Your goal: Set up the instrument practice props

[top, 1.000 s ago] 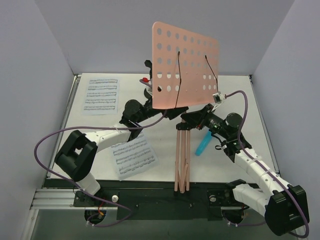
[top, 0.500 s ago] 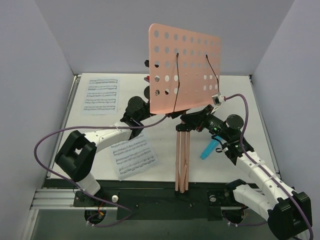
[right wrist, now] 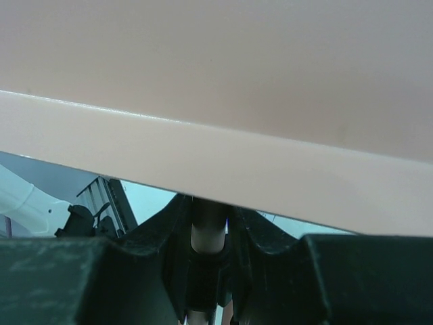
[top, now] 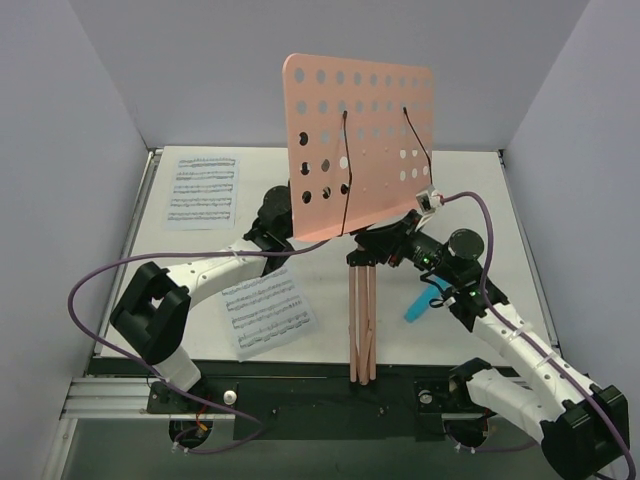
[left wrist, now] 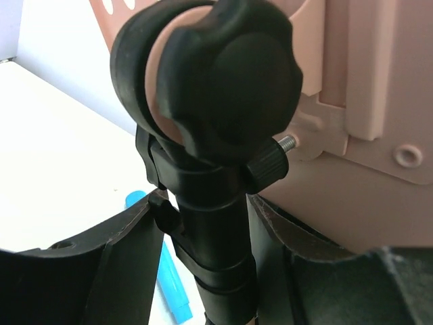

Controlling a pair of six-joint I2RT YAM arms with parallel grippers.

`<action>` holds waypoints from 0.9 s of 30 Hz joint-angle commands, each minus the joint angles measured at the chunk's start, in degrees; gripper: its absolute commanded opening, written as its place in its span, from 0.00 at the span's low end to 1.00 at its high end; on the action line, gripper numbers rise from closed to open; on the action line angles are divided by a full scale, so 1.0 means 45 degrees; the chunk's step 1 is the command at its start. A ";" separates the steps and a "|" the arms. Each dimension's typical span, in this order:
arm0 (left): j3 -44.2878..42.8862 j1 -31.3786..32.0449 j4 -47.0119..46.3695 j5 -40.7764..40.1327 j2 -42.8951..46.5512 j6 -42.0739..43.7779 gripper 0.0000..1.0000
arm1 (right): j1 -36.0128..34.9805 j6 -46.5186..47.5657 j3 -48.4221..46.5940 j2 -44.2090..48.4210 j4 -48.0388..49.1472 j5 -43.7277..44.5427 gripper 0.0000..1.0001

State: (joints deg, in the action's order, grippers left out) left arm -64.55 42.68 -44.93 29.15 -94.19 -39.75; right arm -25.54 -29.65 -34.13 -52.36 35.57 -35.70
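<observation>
The pink perforated desk (top: 360, 150) with two black wire page-holders stands tilted above the table's middle, on its folded pink tripod (top: 362, 325). My right gripper (top: 385, 243) is shut on the tripod's post just under the desk; in the right wrist view the gripper (right wrist: 208, 210) clasps the pink tube (right wrist: 206, 237). My left gripper (left wrist: 206, 206) is behind the desk, and its fingers (left wrist: 101, 271) press the black joint collar (left wrist: 216, 257) below the big knob (left wrist: 230, 81). Two sheet-music pages lie flat, one at far left (top: 205, 190) and one at near left (top: 265, 310).
A blue tube (top: 425, 300) lies on the table beside my right arm, and it also shows in the left wrist view (left wrist: 169, 277). Grey walls close in on the left and right sides. A purple cable (top: 110, 275) loops over the left arm.
The desk has swung left and a little lower. My left gripper's jaws have narrowed onto the black collar. The right arm shifted slightly with the stand.
</observation>
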 commanded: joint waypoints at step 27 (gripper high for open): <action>-0.3429 -0.0167 0.1019 0.0066 0.3255 0.5804 0.00 | -0.0535 0.3129 0.1114 0.5365 -0.3669 0.1001 0.51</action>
State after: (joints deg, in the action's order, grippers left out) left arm -74.13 42.72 -18.55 31.48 -87.44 -22.85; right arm -27.22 -19.29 -34.96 -29.78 16.69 -31.24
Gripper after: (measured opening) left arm 0.567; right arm 0.539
